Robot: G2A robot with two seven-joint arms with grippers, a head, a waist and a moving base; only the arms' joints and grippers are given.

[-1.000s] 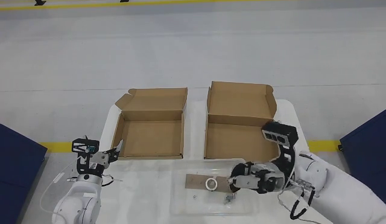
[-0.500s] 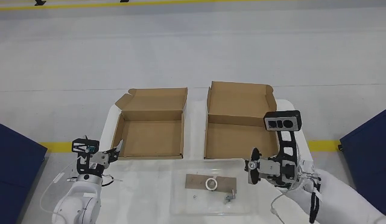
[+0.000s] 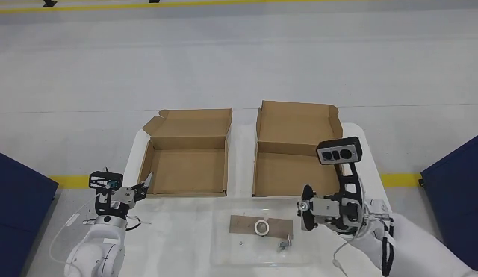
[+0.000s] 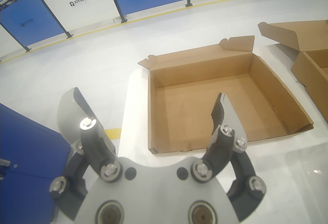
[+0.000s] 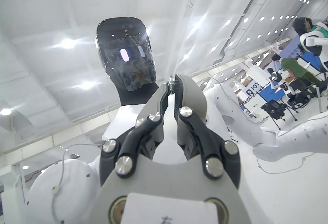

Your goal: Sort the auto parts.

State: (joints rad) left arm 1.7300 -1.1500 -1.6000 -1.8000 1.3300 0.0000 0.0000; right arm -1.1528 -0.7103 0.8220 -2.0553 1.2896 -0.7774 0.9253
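The right jaws are closed on a small bolt point(image 5: 171, 86), pinched at their very tips, which suits a part this slight since a deeper hold would hide it; the right arm point(image 3: 351, 217) hangs over the desk point(image 3: 179, 232) by the right end of the clear tray point(image 3: 224, 253), in front of the right box point(image 3: 287, 178); its wrist is turned so the jaws face up toward the robot's head, probably to show the bolt for a check before a box is chosen.

The tray sits at the front edge, within reach of both arms, and serves as the supply; on it lie a cardboard strip point(image 3: 240, 225), a ring point(image 3: 261, 228) resting on that strip, and a small metal piece point(image 3: 283, 243) just beside it; these look unsorted.

The left box point(image 3: 187, 174) and the right box stand side by side behind the tray, lids folded back and insides bare, so that parts can be dropped straight in; which one takes bolts cannot be told.

The left jaws are wide open with nothing between them; the left arm point(image 3: 112, 202) rests near the front left corner of the left box point(image 4: 205, 112), apart from the tray, likely parked clear of the right arm's path.
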